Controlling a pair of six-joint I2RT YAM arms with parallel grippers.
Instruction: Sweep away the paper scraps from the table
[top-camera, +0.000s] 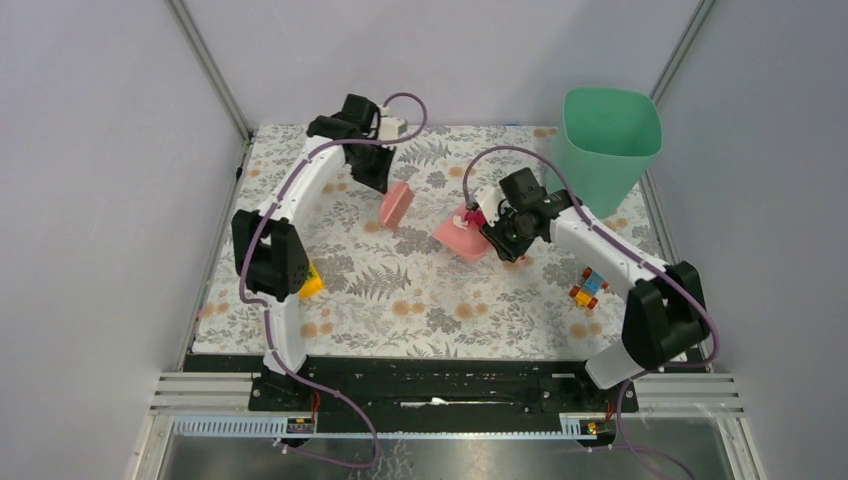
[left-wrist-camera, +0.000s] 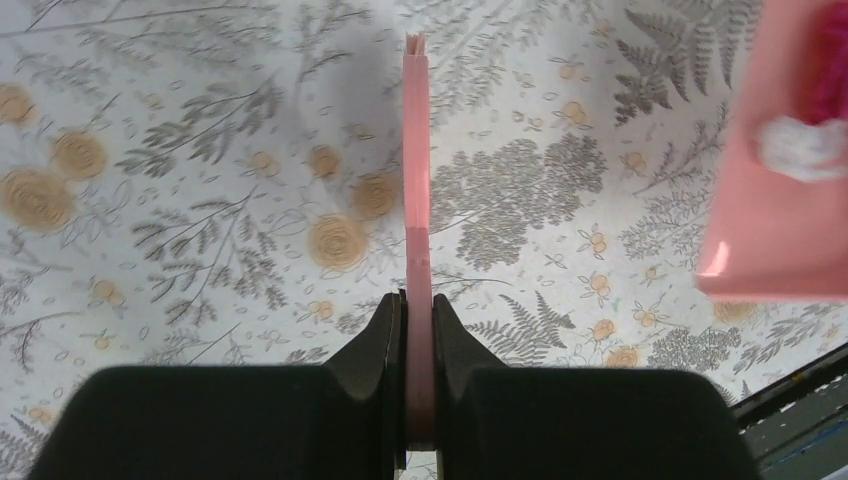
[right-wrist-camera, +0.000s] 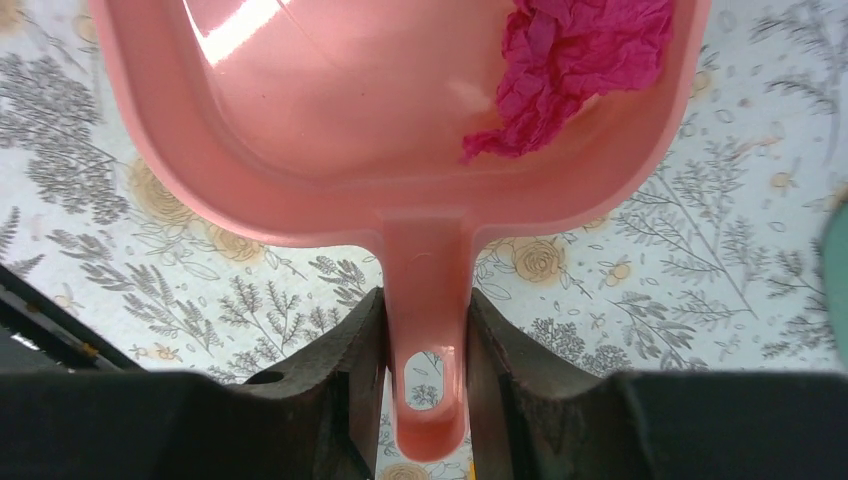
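Observation:
My left gripper (top-camera: 384, 183) is shut on a flat pink sweeper (top-camera: 396, 205), seen edge-on in the left wrist view (left-wrist-camera: 417, 190) and held just above the table (top-camera: 420, 300). My right gripper (top-camera: 492, 226) is shut on the handle of the pink dustpan (top-camera: 460, 240), which sits low over the table to the right of the sweeper. A magenta paper scrap (right-wrist-camera: 570, 70) lies in the dustpan (right-wrist-camera: 330, 100). The left wrist view shows the dustpan (left-wrist-camera: 770, 200) with a white wad (left-wrist-camera: 805, 148) beside the magenta one. No dark blue, red or cyan scraps show.
A tall green bin (top-camera: 610, 140) stands at the back right, close behind the right arm. A yellow brick (top-camera: 311, 283) lies by the left arm's elbow. A multicoloured toy-brick vehicle (top-camera: 588, 288) lies at the right.

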